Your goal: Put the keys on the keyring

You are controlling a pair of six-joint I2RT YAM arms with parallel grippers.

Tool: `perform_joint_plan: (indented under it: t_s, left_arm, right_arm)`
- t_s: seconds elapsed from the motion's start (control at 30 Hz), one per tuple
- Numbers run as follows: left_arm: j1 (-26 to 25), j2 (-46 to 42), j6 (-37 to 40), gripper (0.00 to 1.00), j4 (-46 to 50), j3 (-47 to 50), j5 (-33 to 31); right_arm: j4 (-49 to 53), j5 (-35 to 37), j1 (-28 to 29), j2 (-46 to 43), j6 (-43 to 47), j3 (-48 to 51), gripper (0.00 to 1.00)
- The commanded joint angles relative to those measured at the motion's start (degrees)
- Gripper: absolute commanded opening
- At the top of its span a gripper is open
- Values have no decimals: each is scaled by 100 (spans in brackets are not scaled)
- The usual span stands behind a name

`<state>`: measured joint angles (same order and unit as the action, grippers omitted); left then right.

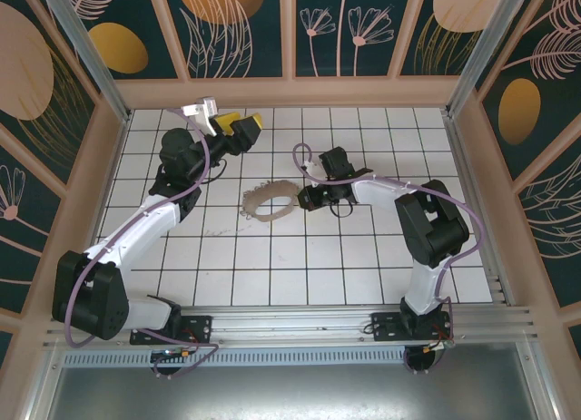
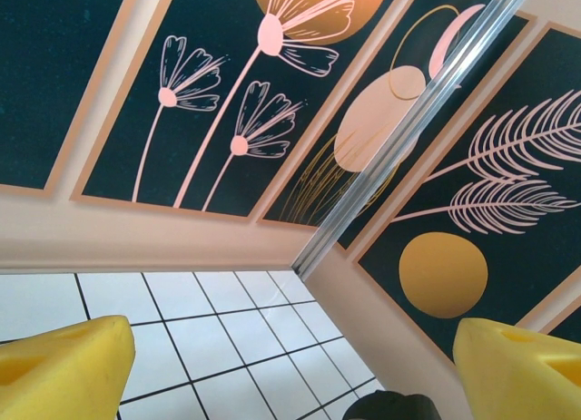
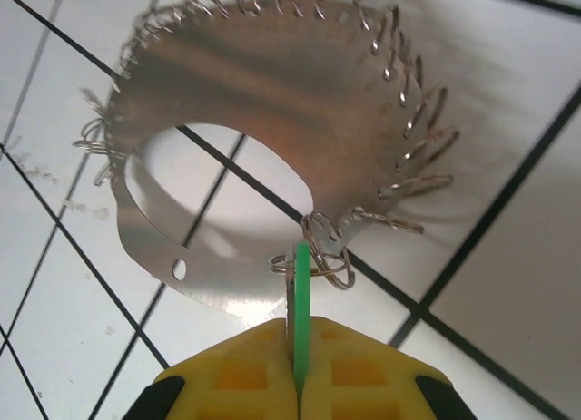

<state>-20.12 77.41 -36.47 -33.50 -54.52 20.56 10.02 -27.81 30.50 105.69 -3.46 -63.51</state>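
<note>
The keyring [image 3: 272, 84] lies flat on the white tiled table [image 1: 363, 257]. It sits about midway between the left and right edges, a little nearer the far edge. It's a broad tan band bent into a loop, fringed part of the way round with small wire rings [image 3: 413, 148].

The right gripper [image 1: 306, 199] sits low at the loop's right side. Its yellow fingers [image 3: 363, 375] are pressed together on the key [image 3: 300, 284], whose green head shows edge-on between them. The key's far end reaches one of the wire rings on the band's near rim. I can't tell whether it's threaded through.

The left gripper [image 1: 236, 123] is raised toward the far-left corner, well apart from the loop. Its own yellow fingers [image 2: 64, 370] are spread wide and face the flowered wall panels [image 2: 227, 102].
</note>
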Motion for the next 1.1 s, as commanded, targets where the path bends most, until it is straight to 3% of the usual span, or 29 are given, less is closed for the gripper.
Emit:
perform_joint_plan:
  t_s: [0.0,0.7,0.83,1.07]
  left_arm:
    - [39,69,25,90,-285,-90,119]
    - [43,319,12,91,-377,-293,334]
    - [43,353,-18,91,-395,-302,361]
    - [43,305,-2,91,-381,-295,383]
  right_arm:
    - [292,202,52,-54,-254,185,0]
    - [508,396,350,-336,-571,972,0]
    - [616,426,356,-586,-585,1112,29]
    - [915,495,313,-1628,-683,1284,56]
